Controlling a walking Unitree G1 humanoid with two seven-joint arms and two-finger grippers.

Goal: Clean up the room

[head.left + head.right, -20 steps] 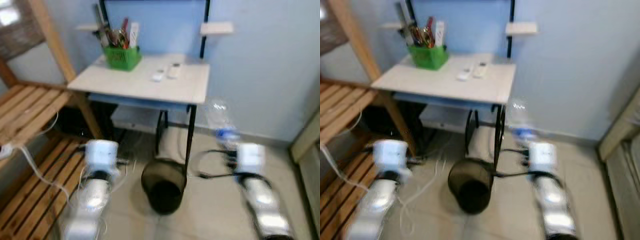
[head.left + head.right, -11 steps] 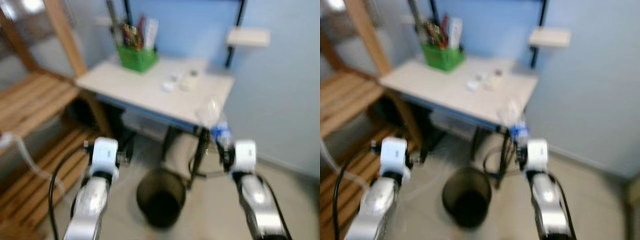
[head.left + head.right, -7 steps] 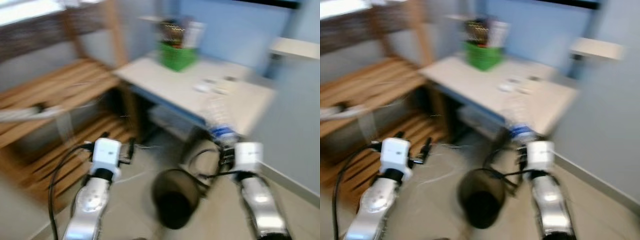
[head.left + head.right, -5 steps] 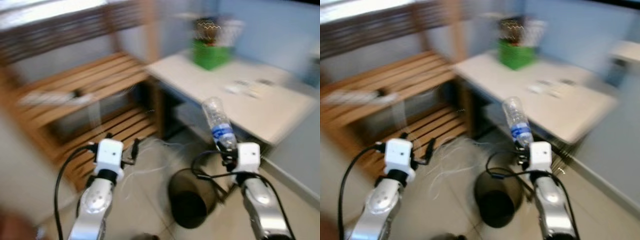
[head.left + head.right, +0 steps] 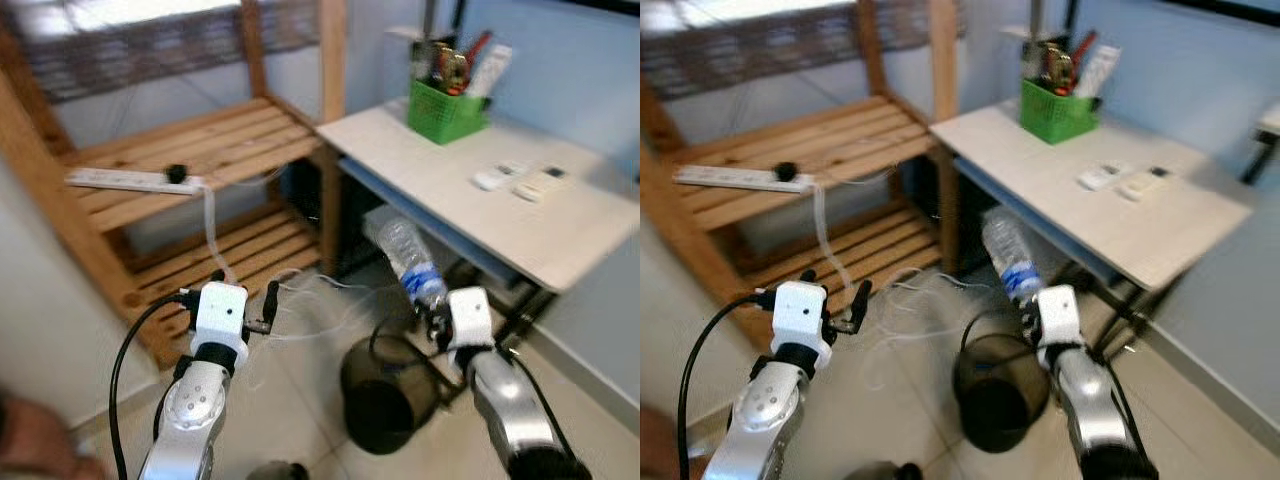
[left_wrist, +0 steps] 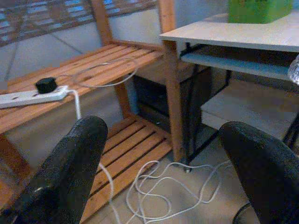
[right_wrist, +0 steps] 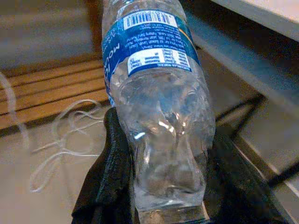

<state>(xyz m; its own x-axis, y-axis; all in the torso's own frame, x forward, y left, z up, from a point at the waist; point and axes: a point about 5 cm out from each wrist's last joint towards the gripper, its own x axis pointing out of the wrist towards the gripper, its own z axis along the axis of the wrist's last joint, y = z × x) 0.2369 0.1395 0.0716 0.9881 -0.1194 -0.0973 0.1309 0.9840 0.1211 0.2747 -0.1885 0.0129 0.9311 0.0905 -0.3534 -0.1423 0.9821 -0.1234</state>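
**Bottle in hand, bin just below**

Bottle (image 5: 408, 262) is the piece of rubbish I am dealing with: my right gripper (image 7: 161, 154) is clenched around its lower body, and it leans up out of my grip in front of the desk's near edge, above and just beside the bin (image 5: 385, 392). I judge the pick-up done and the drop into the bin left to do; nothing of the bottle is inside the bin so far.

Largest first. A wooden rack (image 5: 190, 150) of pale slatted shelves stands to my left, its boards flat and evenly gapped. The desk (image 5: 520, 225) has a smooth white top on thin black metal legs. The bin is a dark, round, open-topped pail on the tiled floor by the desk's near corner. A green basket (image 5: 443, 110), ribbed plastic and full of upright odds and ends, sits at the desk's far corner. A white power strip (image 5: 125, 180) lies along the front edge of the rack's upper shelf, its cord trailing to loose loops on the floor. The bottle is clear, crinkled thin plastic with a blue label. Two small white remotes (image 5: 520, 182) lie side by side mid-desk.

My left gripper (image 6: 163, 163) hangs empty, fingers spread wide.
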